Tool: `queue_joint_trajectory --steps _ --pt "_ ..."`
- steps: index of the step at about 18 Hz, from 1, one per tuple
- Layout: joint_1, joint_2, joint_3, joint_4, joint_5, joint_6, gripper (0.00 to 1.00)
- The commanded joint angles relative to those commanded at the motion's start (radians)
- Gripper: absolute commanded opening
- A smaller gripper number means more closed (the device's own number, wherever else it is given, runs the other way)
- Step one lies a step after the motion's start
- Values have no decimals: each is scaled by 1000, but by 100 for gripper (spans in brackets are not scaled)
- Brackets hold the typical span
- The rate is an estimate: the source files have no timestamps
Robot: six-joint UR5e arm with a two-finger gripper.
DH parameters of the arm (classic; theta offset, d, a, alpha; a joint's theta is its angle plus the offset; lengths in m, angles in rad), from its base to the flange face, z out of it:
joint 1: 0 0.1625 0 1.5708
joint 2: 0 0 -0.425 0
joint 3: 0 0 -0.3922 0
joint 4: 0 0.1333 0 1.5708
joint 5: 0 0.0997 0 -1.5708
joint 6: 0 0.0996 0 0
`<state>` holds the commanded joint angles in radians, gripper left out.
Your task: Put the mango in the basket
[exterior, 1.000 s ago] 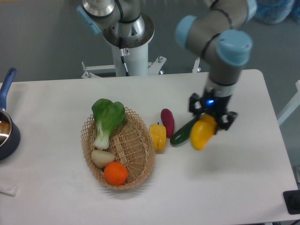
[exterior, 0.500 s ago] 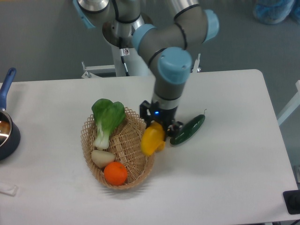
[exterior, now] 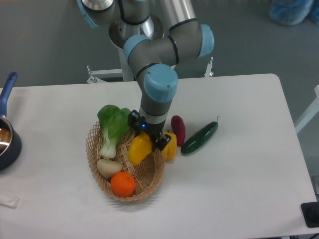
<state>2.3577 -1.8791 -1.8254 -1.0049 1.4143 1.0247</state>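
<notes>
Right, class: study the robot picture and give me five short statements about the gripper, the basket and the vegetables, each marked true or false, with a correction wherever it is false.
1. The gripper holds the mango over the basket. True.
2. The round orange lies outside the basket, on the table. False: it lies inside the basket, at its near end.
3. The cucumber lies on the table, to the right of the basket. True.
4. The basket holds nothing but the orange. False: a leafy bok choy and a pale vegetable lie in it too.
5. The yellow bell pepper sits in the pot at the left edge. False: it stands beside the basket's right rim.
</notes>
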Motion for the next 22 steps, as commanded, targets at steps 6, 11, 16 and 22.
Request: queue_joint_trajectory --steps 6,11,16,22 --pt "0 26 12 5 2 -9 100" --pt "132 90 41 11 96 32 100" --pt "362 110 92 0 117 233 100" --pt "551 100 121 3 107 526 100"
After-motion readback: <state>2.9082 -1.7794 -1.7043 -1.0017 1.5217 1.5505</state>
